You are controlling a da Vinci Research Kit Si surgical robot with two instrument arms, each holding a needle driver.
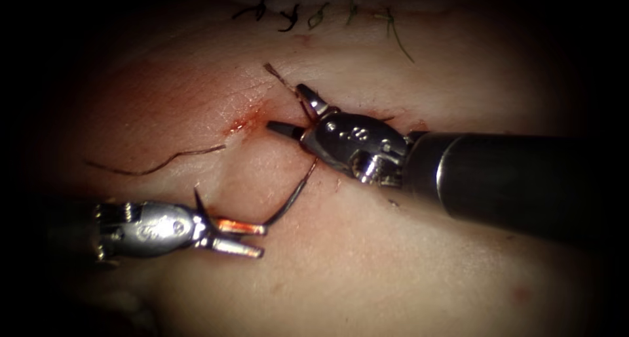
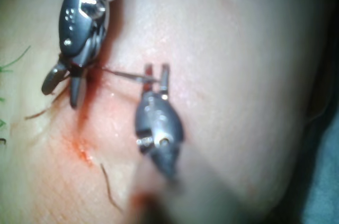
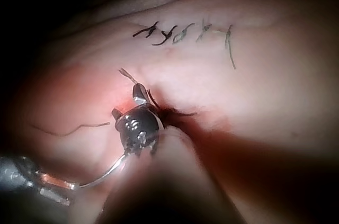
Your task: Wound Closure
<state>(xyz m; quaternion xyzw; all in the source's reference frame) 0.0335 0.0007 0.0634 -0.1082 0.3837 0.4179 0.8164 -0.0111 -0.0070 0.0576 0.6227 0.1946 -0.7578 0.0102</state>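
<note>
On the tissue [image 1: 367, 271], the right tool [image 1: 289, 113] stands over the cut [image 1: 244, 123] with its jaws open, and a dark thread [image 1: 280, 79] runs up from between them. The curved needle [image 1: 295, 194] arcs from under the right tool's wrist down and left to the left tool [image 1: 251, 238]. That tool's jaws are open, with the needle's pointed end sticking up near their base. The needle's other end is hidden behind the right tool, so I cannot tell if it is in the tissue. In the left wrist view the needle [image 2: 127, 75] reaches between the left tool's [image 2: 157, 72] fingertips.
A loose dark thread [image 1: 157, 165] lies on the tissue left of the cut. A row of finished stitches [image 1: 308, 14] with cut ends sits at the far edge. Red fluid [image 1: 237, 124] stains the cut's left end. The right tool's dark shaft [image 1: 517, 179] crosses the right side.
</note>
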